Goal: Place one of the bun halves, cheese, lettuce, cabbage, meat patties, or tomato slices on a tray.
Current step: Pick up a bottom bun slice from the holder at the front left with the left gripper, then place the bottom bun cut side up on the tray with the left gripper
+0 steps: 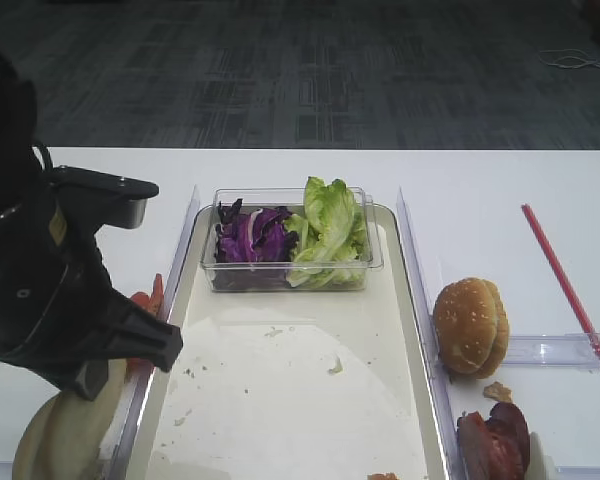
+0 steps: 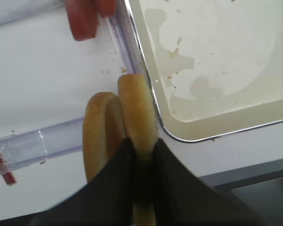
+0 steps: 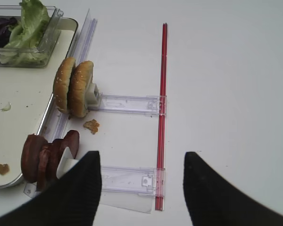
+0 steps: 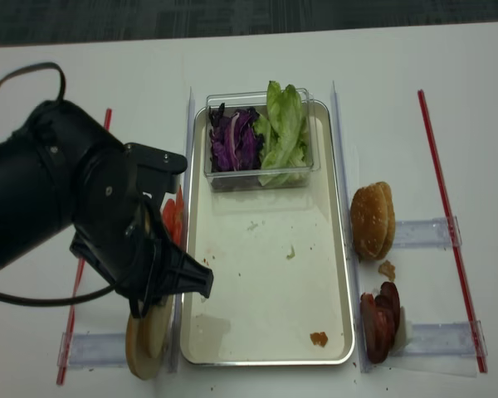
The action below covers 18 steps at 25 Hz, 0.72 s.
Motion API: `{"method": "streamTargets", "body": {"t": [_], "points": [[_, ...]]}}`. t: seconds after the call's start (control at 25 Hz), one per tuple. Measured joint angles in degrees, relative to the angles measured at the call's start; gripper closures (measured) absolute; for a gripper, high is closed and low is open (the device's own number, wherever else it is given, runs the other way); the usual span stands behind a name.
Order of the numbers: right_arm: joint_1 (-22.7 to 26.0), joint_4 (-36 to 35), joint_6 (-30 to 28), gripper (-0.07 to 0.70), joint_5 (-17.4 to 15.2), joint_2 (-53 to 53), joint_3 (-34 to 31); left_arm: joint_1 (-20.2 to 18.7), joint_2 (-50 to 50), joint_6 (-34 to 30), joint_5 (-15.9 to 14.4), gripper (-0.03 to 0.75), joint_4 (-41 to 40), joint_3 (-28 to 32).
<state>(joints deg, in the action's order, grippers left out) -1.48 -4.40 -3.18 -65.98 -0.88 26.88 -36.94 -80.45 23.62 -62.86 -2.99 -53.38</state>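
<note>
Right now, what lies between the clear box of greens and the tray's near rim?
Bare tray floor with only crumbs and smears, below the clear box; the overhead realsense view shows it best.

Place: a robot lab or test room, not a real kitchen
Floor: dark grey office carpet tiles (image 1: 310,80)
Bench: plain white bench (image 1: 480,190), food set upright in clear plastic racks (image 3: 127,103)
Markers: red strips (image 4: 448,215) taped along the bench
Machine: black robot arm (image 4: 66,215)

Your left arm (image 4: 66,215) hides most of the tomato slices (image 4: 173,217) beside the tray (image 4: 266,348). In the left wrist view the fingers (image 2: 179,183) cover the lower bun halves (image 2: 132,113); the frame crops the tomatoes.
</note>
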Motion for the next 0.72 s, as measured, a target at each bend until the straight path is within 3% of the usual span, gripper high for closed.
{"method": "streamTargets", "body": {"t": [0.12,0.52,0.72], "points": [[0.0,0.0,0.0,0.218,0.0,0.0,0.0,0.0,0.0,0.0,-1.6,0.649,-0.9,-1.6],[0.0,0.0,0.0,0.223,0.0,0.0,0.0,0.0,0.0,0.0,-2.0,0.650,-0.9,-3.2],[0.0,0.0,0.0,0.223,0.0,0.0,0.0,0.0,1.4,0.0,0.5,0.650,0.1,-3.2]]}}
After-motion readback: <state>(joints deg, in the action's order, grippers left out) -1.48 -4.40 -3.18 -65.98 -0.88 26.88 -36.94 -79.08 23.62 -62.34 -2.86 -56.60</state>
